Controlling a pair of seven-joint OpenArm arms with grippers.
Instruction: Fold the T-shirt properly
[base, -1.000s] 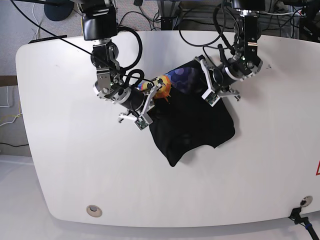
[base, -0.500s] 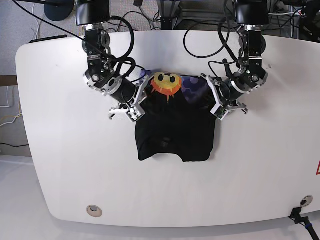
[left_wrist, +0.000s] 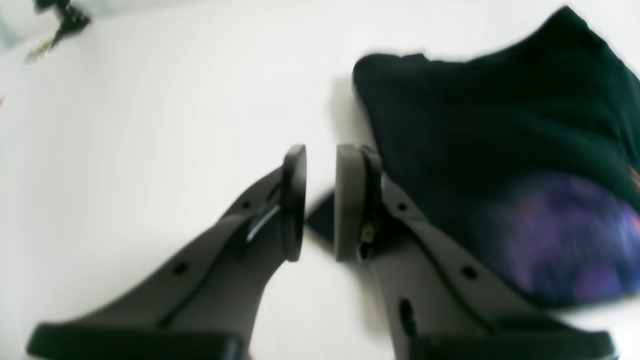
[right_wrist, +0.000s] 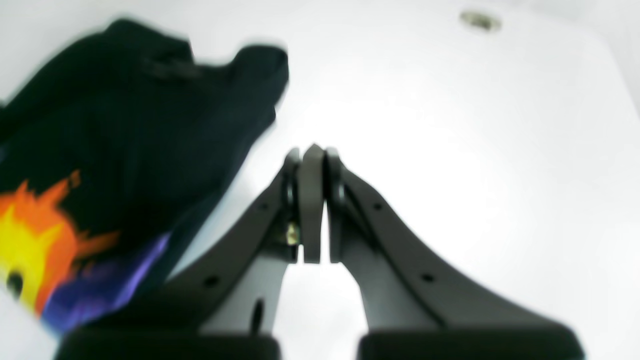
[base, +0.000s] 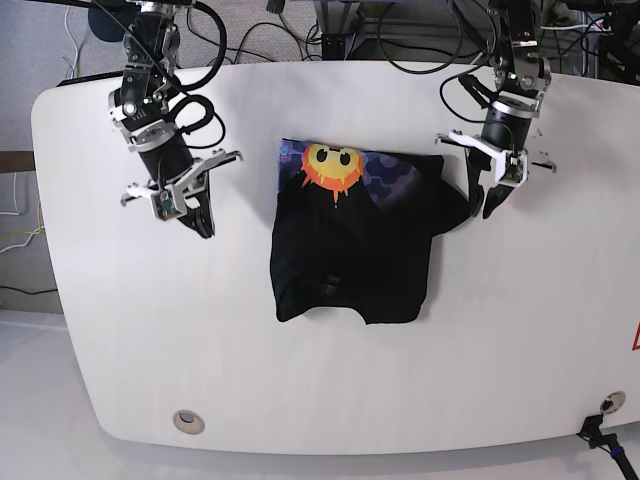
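The black T-shirt (base: 350, 250) lies folded on the white table (base: 520, 330), with the orange-yellow sun face (base: 333, 167) and a purple-blue band showing at its far edge. My left gripper (base: 484, 205) hangs just off the shirt's right sleeve; in the left wrist view (left_wrist: 320, 200) its jaws stand a narrow gap apart with nothing between them, and the shirt (left_wrist: 475, 150) lies to their right. My right gripper (base: 200, 222) is well left of the shirt; in the right wrist view (right_wrist: 312, 200) it is shut and empty, with the shirt (right_wrist: 125, 125) to its left.
A round grommet hole (base: 187, 421) sits near the table's front left and also shows in the right wrist view (right_wrist: 480, 19). A black cable clamp (base: 600, 430) sits at the front right corner. Cables run behind the table's far edge.
Both grippers have let go of the shirt and drawn outward and back. The shirt has swung square and now lies flat with the sun print at its far edge.
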